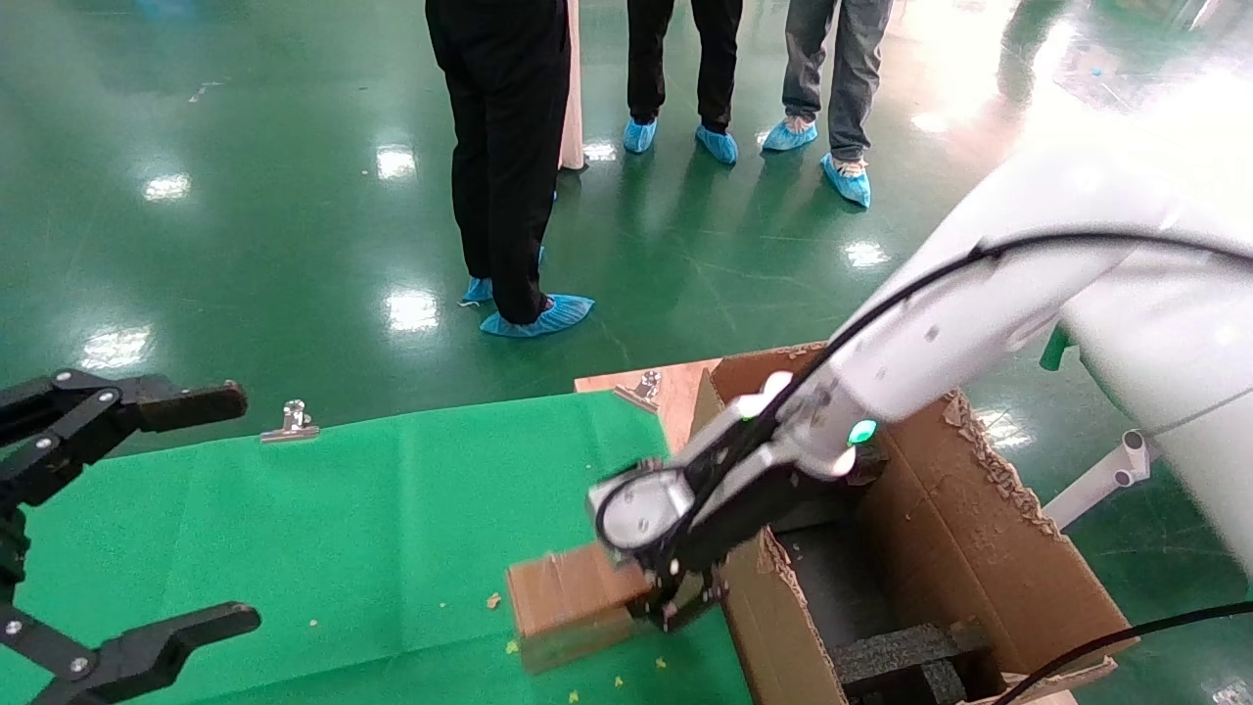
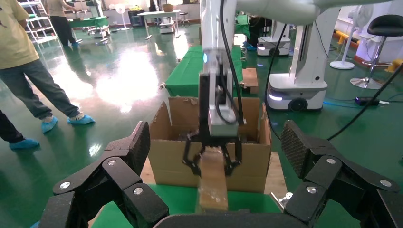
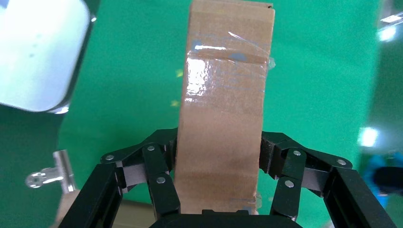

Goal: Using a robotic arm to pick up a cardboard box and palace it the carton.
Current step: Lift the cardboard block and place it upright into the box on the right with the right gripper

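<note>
The white robotic arm reaches down from the right, its black right gripper shut on one end of the small brown cardboard box. The box is over the green cloth, right beside the carton, whose torn flaps stand open. In the right wrist view the taped box sits clamped between both pads of the right gripper. The left wrist view shows the box in front of the carton. My all-black left gripper hangs open at the far left, holding nothing.
Black foam blocks lie inside the carton. Metal clips sit on the table's far edge. Several people in blue shoe covers stand on the green floor beyond. A black cable crosses the carton's near right corner.
</note>
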Tool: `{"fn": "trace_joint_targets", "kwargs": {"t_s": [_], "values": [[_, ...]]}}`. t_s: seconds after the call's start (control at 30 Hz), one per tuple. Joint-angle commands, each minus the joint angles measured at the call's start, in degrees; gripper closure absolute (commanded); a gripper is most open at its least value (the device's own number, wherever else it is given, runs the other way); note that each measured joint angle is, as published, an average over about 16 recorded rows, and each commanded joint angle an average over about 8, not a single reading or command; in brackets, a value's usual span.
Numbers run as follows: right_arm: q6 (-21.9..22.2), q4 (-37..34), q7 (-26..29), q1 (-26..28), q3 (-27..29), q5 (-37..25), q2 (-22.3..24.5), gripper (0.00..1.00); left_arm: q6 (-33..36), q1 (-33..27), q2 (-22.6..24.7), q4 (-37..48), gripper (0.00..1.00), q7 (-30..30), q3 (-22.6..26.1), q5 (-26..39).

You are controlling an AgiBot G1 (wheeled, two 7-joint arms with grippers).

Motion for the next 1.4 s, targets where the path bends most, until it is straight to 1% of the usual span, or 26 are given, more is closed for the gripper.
{"fn": "trace_joint_targets", "kwargs": {"t_s": [0.03,0.23,0.43,0.57,0.7,0.87,1.07,1.4], "values": [[-0.21,0.02,-0.47,1.09,-0.06,0.83,0.40,1.00,0.00,0.00,0.00,0.01,0.00,0.00,0.01,0.00],[-0.72,-3.90,-3.11,8.97,-0.96,5.55,2.17,1.00,0.00,-0.01,0.00,0.01,0.00,0.01,0.02,-0.01],[-0.91,-7.79,-5.72,16.88,-3.79,9.61,3.75,1.00,0.00,-0.01,-0.01,0.01,0.00,0.02,0.04,-0.02],[-0.87,-9.80,-7.13,20.18,-6.50,11.96,4.81,1.00,-0.01,-0.02,-0.01,0.01,0.00,0.02,0.05,-0.03],[-0.77,-11.24,-7.99,22.31,-9.31,13.51,6.11,1.00,-0.01,-0.02,-0.02,0.01,0.00,0.03,0.05,-0.03],[-0.84,-11.95,-8.22,25.36,-12.69,14.57,9.03,1.00,-0.02,-0.02,-0.02,0.01,0.00,0.03,0.07,-0.04],[-0.96,-11.18,-7.73,30.17,-17.40,14.43,14.27,1.00,-0.02,-0.03,-0.03,0.01,0.00,0.04,0.08,-0.05],[-1.09,-10.19,-7.62,37.06,-27.29,12.79,22.23,1.00,-0.03,-0.03,-0.04,0.01,0.00,0.05,0.10,-0.07]]}}
